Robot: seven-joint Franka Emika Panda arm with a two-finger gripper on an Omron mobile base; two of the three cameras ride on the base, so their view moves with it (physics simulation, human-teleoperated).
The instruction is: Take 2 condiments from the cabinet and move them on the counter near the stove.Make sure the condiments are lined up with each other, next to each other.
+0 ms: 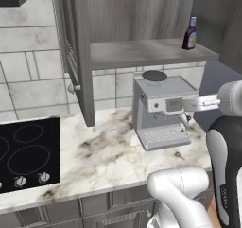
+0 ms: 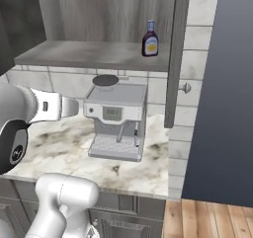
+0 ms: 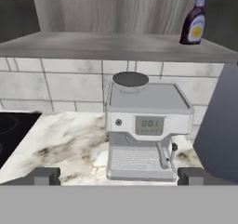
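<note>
Spread wide and holding nothing, the gripper (image 3: 119,175) shows its two dark finger tips far apart at the bottom of the hand view, one low on the left and one low on the right, with the coffee machine (image 3: 148,125) between them further off. The hand faces the back wall at about the height of the machine, well below the cabinet shelf (image 3: 116,46). On that grey plank shelf a slim dark bottle (image 3: 194,22) with a pale blue-white cap and a yellow label stands upright near the right end; the left and right base views show it there too, close to the right cabinet door (image 2: 175,54), which hangs open with its round knob (image 2: 186,88) facing out. The left cabinet door (image 1: 75,57) also stands open, reaching down toward the table. The table (image 1: 108,151) is a white marble slab with brown-grey veins, and the steel coffee machine sits on it under the shelf, against the tiled wall. To the left on the same slab lies the black stove (image 1: 28,153), its thin ring outlines and a couple of small silver knobs visible at the left of the left base view, well apart from the coffee machine. The stretch of marble between stove and machine is bare. I cannot make out a second condiment anywhere on the shelf.
</note>
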